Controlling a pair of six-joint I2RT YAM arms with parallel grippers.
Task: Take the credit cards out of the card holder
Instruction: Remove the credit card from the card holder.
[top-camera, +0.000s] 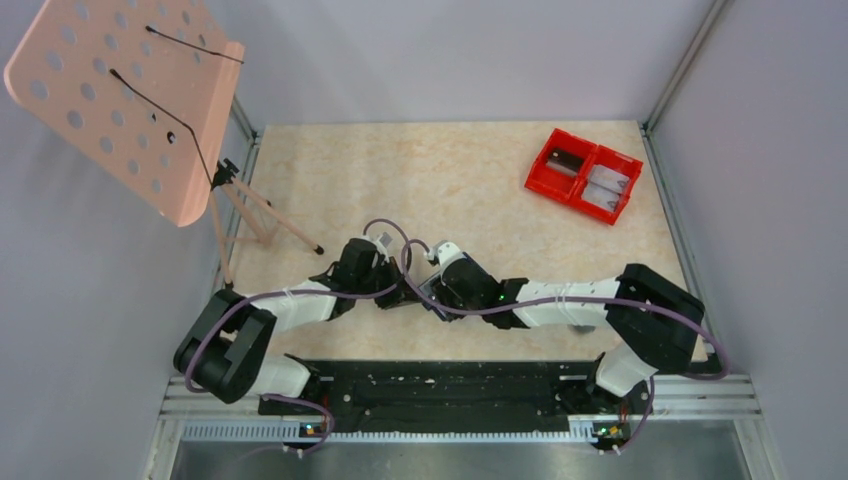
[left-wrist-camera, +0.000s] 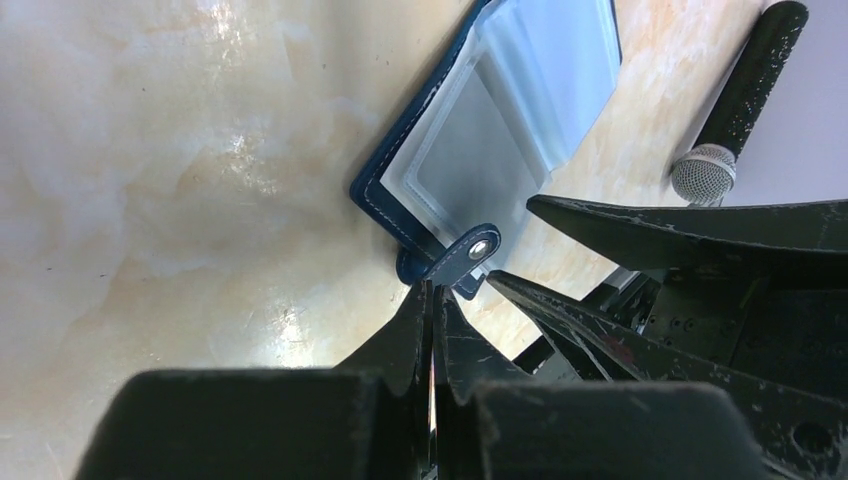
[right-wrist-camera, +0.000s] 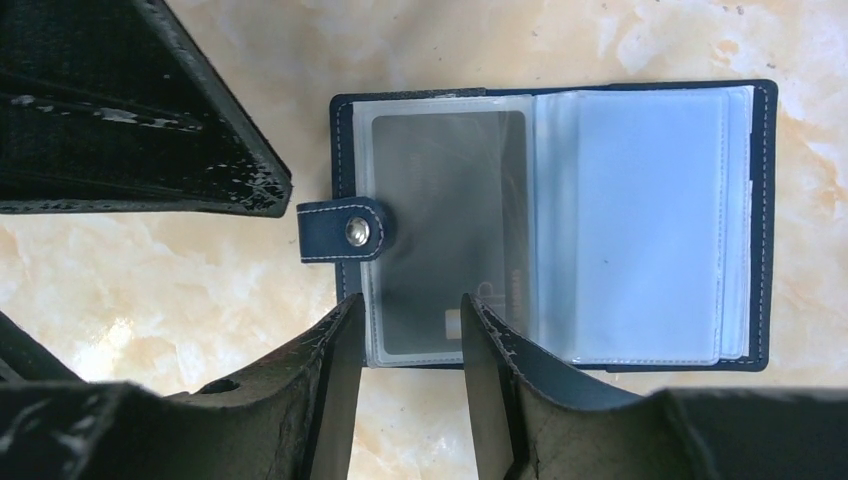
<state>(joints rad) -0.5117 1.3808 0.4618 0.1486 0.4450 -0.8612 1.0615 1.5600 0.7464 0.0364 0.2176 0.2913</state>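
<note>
The card holder, a navy wallet, lies open and flat on the marbled table. Its left clear pocket shows a dark credit card. The right pockets look pale blue-grey, and I cannot tell what is in them. My right gripper is open, its fingertips on either side of the lower edge of the dark card's pocket. My left gripper is shut, its tips right at the wallet's snap strap, with nothing visible between them. In the top view both grippers meet at mid-table and hide the wallet.
A red two-compartment bin with flat grey pieces sits at the far right. A pink perforated board on a tripod stands at the far left. A black rod with a grey meshed ball end lies beyond the wallet.
</note>
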